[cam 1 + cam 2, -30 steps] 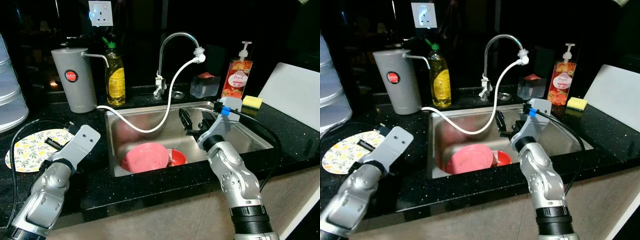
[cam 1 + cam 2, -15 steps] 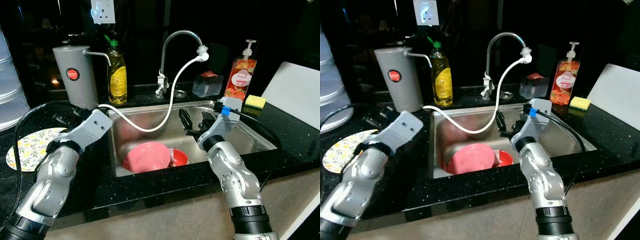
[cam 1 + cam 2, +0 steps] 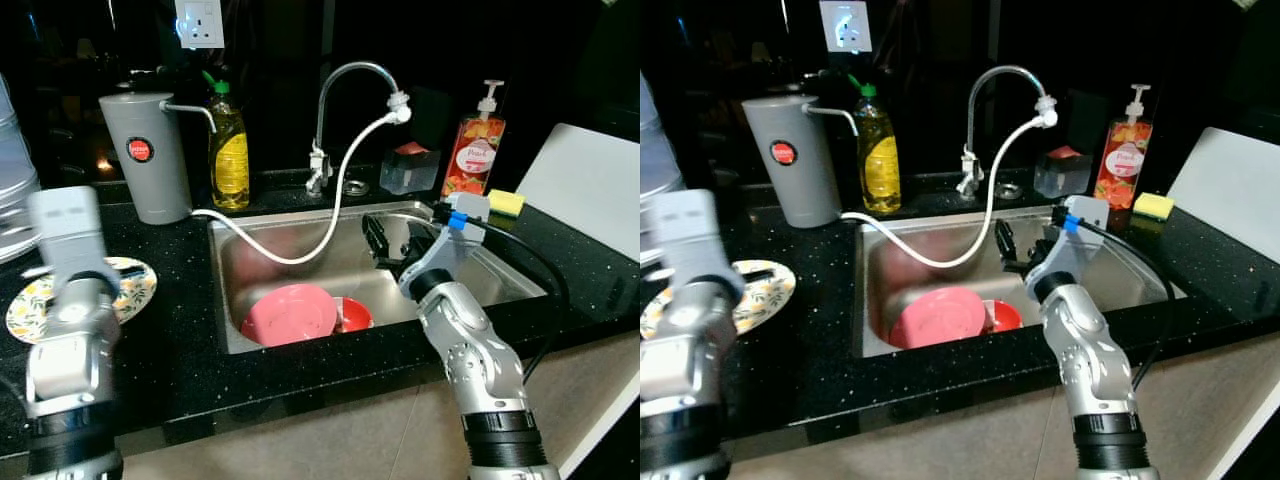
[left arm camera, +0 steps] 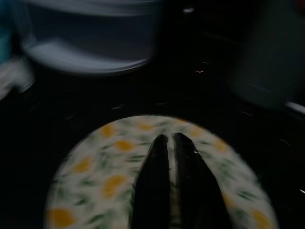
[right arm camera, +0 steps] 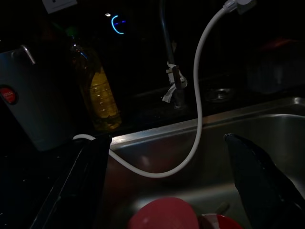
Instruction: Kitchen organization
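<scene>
Fingers, left: pressed together, the two black fingers [image 4: 171, 186] lying side by side with nothing between them, poised over the patterned plate [image 4: 109, 181].
Fingers, right: spread wide, one black finger [image 5: 93, 181] at each side of the wrist view, nothing held between them.
Left gripper [image 4: 167, 139]: over the plate, left of the sink [image 3: 480, 290] on the dark counter [image 3: 180, 350]; I can't tell whether it touches the plate.
Right gripper [image 3: 392, 238]: right over the sink, above the basin and beside the dishes, facing the back wall.
Patterned plate: flat on the counter, well left of the sink. Looks like the next thing to be dealt with.
Pink plate [image 3: 290, 314]: down in the sink basin, untouched.
Red bowl [image 3: 352, 314]: in the sink, touching the pink plate on its right side.
White hose [image 3: 340, 190]: droops from the tap [image 3: 345, 85] into the sink.
Behind the sink: grey canister [image 3: 145, 155] and yellow bottle [image 3: 229, 150] to the back left, red soap dispenser [image 3: 474, 150] and yellow sponge [image 3: 505, 203] to the back right.
Progress: early, I'd say. Nothing is gripped, dishes sit in the sink, the plate is out on the counter.
Left to do: pick up the plate, clear the sink.
</scene>
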Available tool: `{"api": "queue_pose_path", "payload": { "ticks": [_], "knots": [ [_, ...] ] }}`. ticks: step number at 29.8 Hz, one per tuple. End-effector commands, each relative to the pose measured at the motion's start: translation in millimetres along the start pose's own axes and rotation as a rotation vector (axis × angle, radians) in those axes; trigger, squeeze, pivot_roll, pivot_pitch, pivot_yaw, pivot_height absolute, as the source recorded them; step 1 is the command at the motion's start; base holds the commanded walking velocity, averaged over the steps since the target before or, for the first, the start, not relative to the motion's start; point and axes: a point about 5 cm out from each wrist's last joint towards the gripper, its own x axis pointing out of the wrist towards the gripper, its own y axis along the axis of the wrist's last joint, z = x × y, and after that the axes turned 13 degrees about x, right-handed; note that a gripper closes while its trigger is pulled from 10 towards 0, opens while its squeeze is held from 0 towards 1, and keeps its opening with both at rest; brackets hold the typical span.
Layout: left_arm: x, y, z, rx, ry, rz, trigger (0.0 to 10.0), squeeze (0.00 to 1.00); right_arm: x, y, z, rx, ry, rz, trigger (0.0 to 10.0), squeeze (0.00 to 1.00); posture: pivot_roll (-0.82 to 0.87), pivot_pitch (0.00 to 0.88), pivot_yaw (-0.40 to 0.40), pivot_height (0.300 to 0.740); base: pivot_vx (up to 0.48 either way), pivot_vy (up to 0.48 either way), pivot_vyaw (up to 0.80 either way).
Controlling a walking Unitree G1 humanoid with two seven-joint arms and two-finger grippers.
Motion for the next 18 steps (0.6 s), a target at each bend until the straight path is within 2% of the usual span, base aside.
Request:
{"api": "queue_pose_path", "payload": {
  "ticks": [1, 3, 5, 8, 9, 10, 11, 12, 18],
  "knots": [
    [3.7, -11, -8.3, -0.092, 0.057, -0.087, 10.0, 1.00, 0.0, 1, -3.0, 0.001, 0.011, -0.002, 10.0, 0.00, -0.02, 0.035, -0.011, 0.740, 0.000, 0.000, 0.00],
    [6.7, -16, -22.3, -0.168, 0.143, -0.123, 10.0, 1.00, 0.2, 0, -3.4, 0.001, 0.014, -0.004, 10.0, 0.00, -0.02, 0.033, -0.012, 0.740, 0.000, 0.000, 0.00],
    [7.4, -18, -26.8, -0.196, 0.170, -0.134, 10.0, 1.00, 0.2, 0, -3.5, 0.001, 0.015, -0.004, 10.0, 0.00, -0.02, 0.033, -0.012, 0.740, 0.000, 0.000, 0.00],
    [7.4, -18, -26.8, -0.196, 0.170, -0.134, 10.0, 1.00, 0.2, 0, -3.5, 0.001, 0.015, -0.004, 10.0, 0.00, -0.02, 0.033, -0.012, 0.740, 0.000, 0.000, 0.00],
    [9.5, -18, -28.6, -0.313, 0.162, -0.155, 10.0, 1.00, 0.3, 0, -3.7, 0.000, 0.018, -0.006, 10.0, 0.00, -0.02, 0.031, -0.015, 0.740, 0.000, 0.000, 0.00],
    [9.5, -18, -28.6, -0.313, 0.162, -0.155, 10.0, 1.00, 0.3, 0, -3.7, 0.000, 0.018, -0.006, 10.0, 0.00, -0.02, 0.031, -0.015, 0.740, 0.000, 0.000, 0.00],
    [9.9, -16, -26.7, -0.362, 0.144, -0.158, 10.0, 1.00, 0.4, 0, -3.7, -0.001, 0.020, -0.007, 10.0, 0.00, -0.02, 0.029, -0.017, 0.740, 0.000, 0.000, 0.00],
    [10.3, -13, -25.6, -0.404, 0.143, -0.167, 10.0, 0.00, 0.9, 0, -3.8, -0.002, 0.022, -0.009, 10.0, 0.00, -0.02, 0.027, -0.016, 0.740, 0.000, 0.000, 0.00],
    [11.0, -18, -21.2, -0.487, 0.124, -0.230, 10.0, 0.00, 1.4, 0, -4.0, -0.003, 0.026, -0.010, 10.0, 0.00, -0.02, 0.024, -0.016, 0.740, 0.000, 0.000, 0.00]
  ]
}}
